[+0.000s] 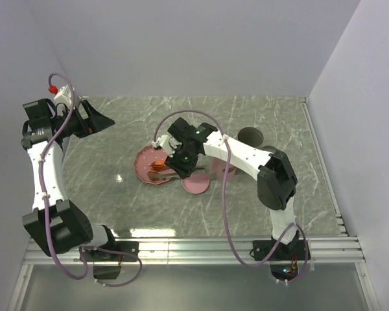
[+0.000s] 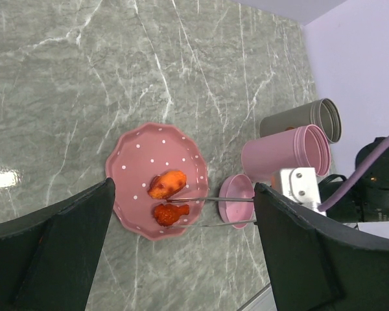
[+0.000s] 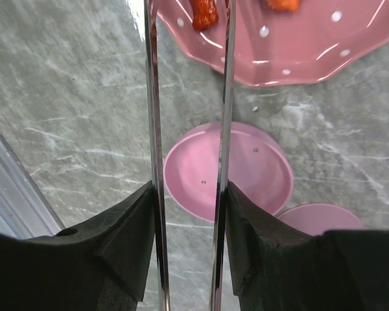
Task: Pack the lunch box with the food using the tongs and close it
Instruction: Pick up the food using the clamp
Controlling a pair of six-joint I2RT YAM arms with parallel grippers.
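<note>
silvery slim tongs (image 3: pixel 153 129) apparently straddle knobbly food (image 2: pixel 170 213)

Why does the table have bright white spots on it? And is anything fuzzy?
Top view: light bounces off the shiny table, leaving white patches near the front edge. Left wrist view: the same glare shows at the far left, and the rest looks sharp. Right wrist view: the tongs gleam like mirrors, and the plate has thin shiny streaks; nothing is badly fuzzy.

The right hand (image 3: pixel 189 194) grips the tongs (image 3: pixel 150 97), arms flanking a red piece (image 3: pixel 204 13) on the plate (image 3: pixel 298 58).
</note>
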